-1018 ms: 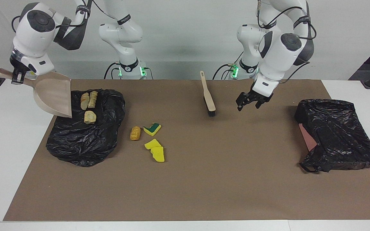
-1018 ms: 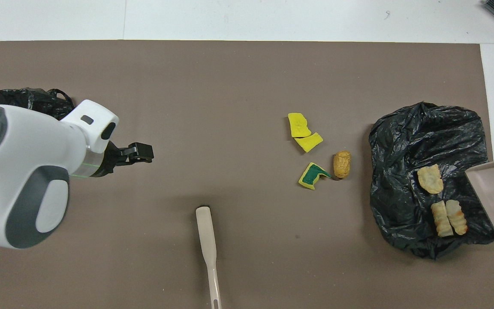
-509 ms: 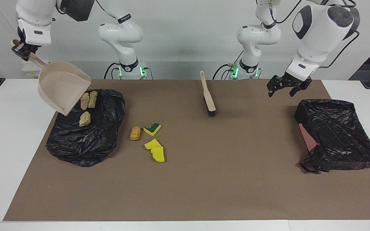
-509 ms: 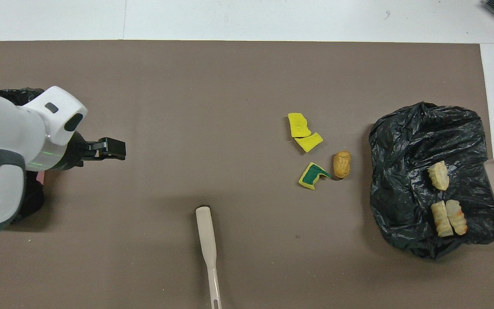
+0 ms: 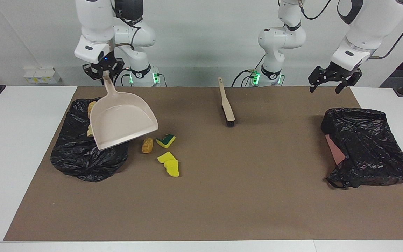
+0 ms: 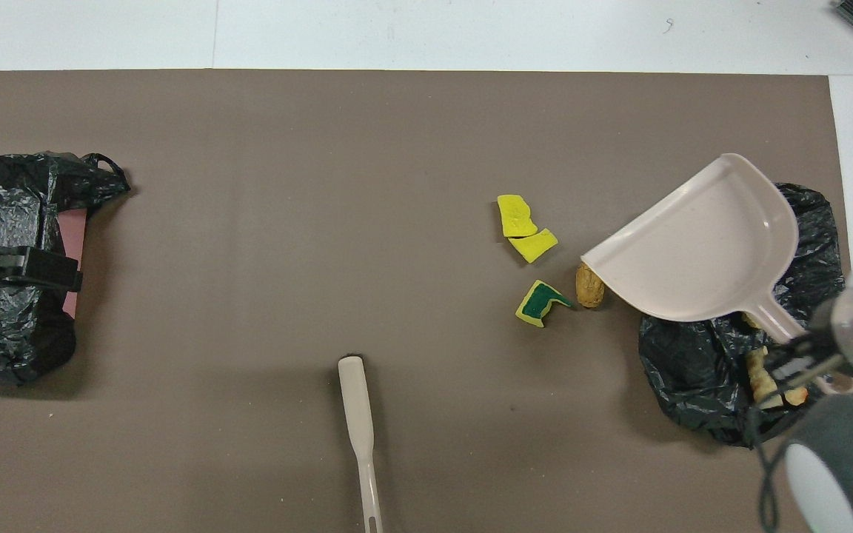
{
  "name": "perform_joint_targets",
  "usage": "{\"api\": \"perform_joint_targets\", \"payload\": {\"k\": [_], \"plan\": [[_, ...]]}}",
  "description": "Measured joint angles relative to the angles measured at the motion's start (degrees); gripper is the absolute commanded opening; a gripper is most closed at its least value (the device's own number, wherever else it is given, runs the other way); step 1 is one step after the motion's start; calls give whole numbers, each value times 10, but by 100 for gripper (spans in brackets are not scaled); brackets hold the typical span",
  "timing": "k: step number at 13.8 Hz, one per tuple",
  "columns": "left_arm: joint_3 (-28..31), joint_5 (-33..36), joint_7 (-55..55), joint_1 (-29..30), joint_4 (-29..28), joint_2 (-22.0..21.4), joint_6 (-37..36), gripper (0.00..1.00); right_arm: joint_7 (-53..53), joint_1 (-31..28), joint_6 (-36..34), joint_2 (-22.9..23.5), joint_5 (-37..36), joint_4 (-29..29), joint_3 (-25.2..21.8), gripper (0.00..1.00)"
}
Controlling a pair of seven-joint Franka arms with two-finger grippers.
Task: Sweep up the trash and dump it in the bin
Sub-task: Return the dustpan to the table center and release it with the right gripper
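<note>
- Your right end effector (image 5: 104,71) grips the dustpan (image 5: 122,120) by its handle, holding it tilted above the black bag (image 5: 82,157) at the right arm's end of the surface (image 5: 222,196).
- Four trash pieces (image 5: 163,152) lie on the mat beside that bag; others rest on the bag, partly hidden.
- Your left end effector (image 5: 331,78) hangs released above the second bag (image 5: 369,147).
- The brush (image 5: 226,105) lies near the robots.

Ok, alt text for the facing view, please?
The right claw, shut on a beige plastic dustpan, holds it empty over a crumpled black bin bag. Four small trash lumps lie on the brown mat beside it; the left claw waits open.
</note>
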Motion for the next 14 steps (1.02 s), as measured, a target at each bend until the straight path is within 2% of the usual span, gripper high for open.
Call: {"api": "perform_joint_targets", "payload": {"k": [4, 6, 8, 10, 14], "plan": [[1, 0, 15, 0, 8, 9, 9, 100, 291, 5, 101, 88, 45, 9, 121, 0], [2, 1, 33, 0, 8, 11, 13, 100, 404, 6, 148, 152, 45, 35, 171, 0], [2, 5, 38, 0, 9, 12, 18, 100, 486, 12, 228, 228, 31, 64, 217, 0], [1, 5, 40, 0, 9, 13, 19, 100, 535, 25, 267, 295, -20, 95, 244, 0], [1, 5, 40, 0, 9, 13, 18, 100, 672, 56, 273, 424, -173, 178, 300, 0]]}}
